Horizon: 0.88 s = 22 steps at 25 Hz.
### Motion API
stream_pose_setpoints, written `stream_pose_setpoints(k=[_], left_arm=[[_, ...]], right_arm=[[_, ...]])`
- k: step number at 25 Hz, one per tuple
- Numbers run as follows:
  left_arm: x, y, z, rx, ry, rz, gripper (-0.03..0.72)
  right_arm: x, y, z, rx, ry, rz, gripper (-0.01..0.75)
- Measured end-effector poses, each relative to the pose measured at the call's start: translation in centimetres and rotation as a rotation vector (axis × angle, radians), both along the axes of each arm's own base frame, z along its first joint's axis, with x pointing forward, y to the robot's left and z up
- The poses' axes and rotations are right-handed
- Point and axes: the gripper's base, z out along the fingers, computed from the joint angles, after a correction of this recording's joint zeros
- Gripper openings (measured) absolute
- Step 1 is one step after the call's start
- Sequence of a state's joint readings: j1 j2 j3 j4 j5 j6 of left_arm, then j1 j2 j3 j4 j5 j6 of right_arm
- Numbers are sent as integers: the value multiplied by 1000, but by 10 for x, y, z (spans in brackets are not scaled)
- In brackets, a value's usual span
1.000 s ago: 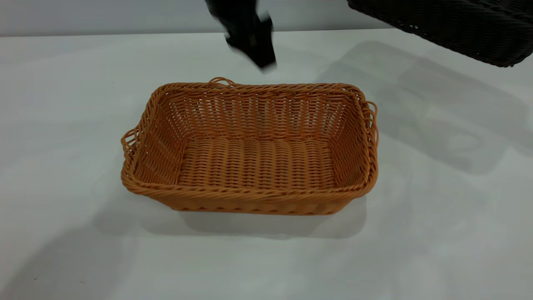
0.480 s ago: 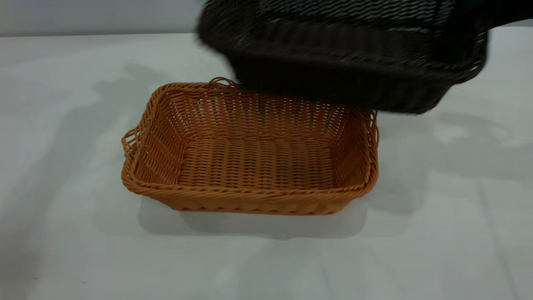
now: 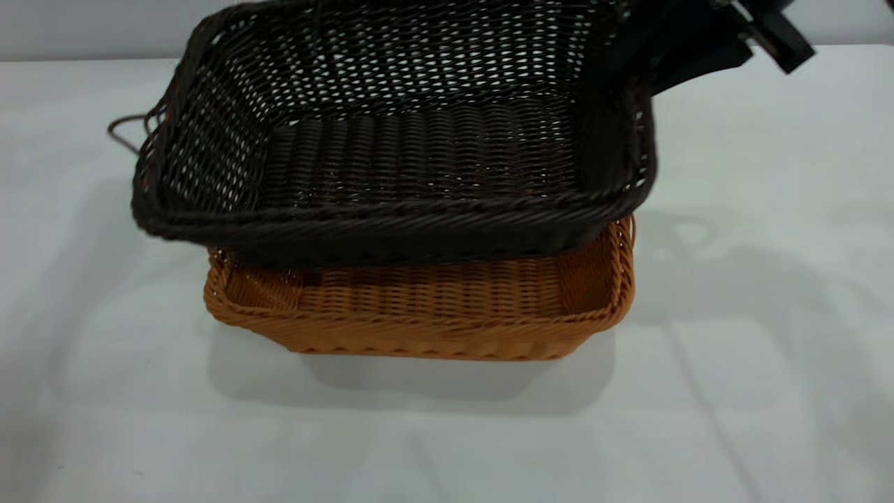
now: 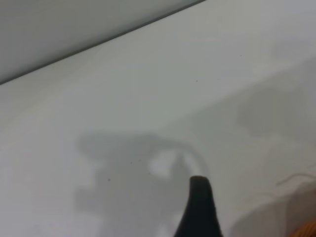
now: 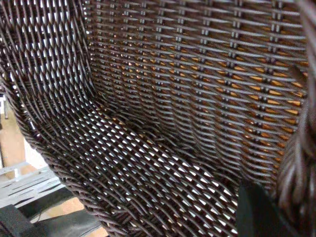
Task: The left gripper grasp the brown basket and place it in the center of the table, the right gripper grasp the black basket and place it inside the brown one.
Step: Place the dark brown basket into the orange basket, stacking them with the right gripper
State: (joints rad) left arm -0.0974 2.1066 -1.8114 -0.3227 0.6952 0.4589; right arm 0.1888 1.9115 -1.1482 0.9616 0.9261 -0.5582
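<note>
One right pincer (image 3: 632, 91) grips the black basket (image 3: 391, 140), tilted above the brown basket (image 3: 447, 321).

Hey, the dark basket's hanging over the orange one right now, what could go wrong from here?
1. The black basket is held by the right gripper at one end only and sits offset toward the left arm's side of the brown basket, so its rim may catch on the brown rim instead of nesting.
2. Its loose loops could snag.
3. Pushing down misaligned might shove the brown basket across the table.
</note>
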Motion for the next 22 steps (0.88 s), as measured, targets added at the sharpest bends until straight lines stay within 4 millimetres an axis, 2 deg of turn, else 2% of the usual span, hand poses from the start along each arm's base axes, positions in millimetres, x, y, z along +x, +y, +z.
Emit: stream_pose_setpoints(k=[7,14,22], left_arm=[[0,-1,1,-6,-9,-14,540],[1,-2,1,-16,-17,-22,540],[1,-2,1,-15,-23,-24,540]], right_arm=[[1,0,-4,-56,-10,-24,92],[-11,-5,-21,-88,34,-47,92],[-11,-1,-26,-21,29,-85,92]])
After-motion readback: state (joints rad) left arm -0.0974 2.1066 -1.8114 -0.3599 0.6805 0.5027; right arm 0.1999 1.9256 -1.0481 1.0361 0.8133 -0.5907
